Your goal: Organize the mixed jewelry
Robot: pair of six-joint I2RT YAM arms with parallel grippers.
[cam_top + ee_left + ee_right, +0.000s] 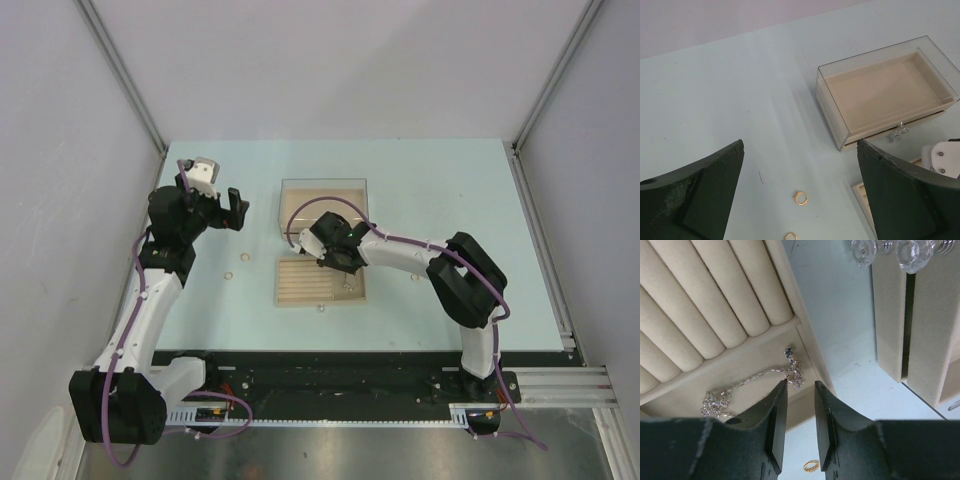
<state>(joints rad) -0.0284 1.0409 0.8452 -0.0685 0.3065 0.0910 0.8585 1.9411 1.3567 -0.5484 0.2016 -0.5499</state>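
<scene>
Altogether four rings (800, 198) (790, 236) (811, 466), one silvery chain (715, 402), left pincer (800, 145) spread, right pincer (800, 386) ajar.

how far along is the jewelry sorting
Done: the silvery chain lies in the flat compartment of the beige tray. In hand: nothing; the right gripper hangs over the chain with jaws slightly apart, and the left gripper is open and empty. Left: two gold rings near the left gripper and two more rings beside the tray lie on the table.

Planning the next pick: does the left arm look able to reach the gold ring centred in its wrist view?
Probably yes: the left gripper is wide open, behind the gold ring and high over the table, nothing between them.
</scene>
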